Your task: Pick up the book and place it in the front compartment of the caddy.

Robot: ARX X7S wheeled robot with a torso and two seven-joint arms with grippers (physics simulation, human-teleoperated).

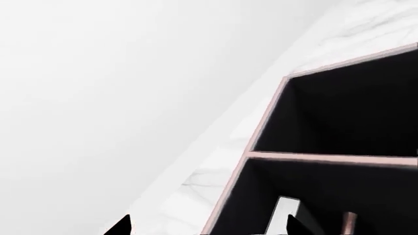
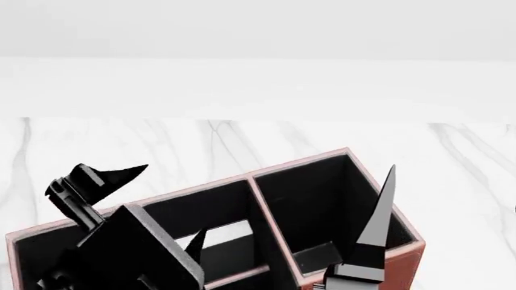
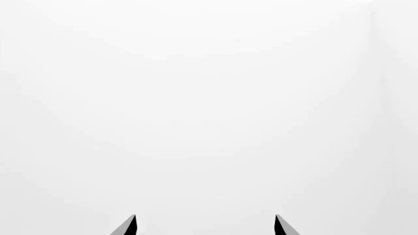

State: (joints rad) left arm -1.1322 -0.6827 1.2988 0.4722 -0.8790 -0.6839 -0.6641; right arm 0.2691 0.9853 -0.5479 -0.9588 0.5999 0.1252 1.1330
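Marble table (image 2: 96,151); left pincer (image 2: 153,211) spread over caddy (image 2: 322,199).

Bare simulated room: white marble table (image 2: 241,136), blank white wall (image 2: 258,27).

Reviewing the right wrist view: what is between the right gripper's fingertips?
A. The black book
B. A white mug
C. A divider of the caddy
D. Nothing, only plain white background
D: in the right wrist view the right gripper shows two fingertips set apart, with only plain white between and beyond them.
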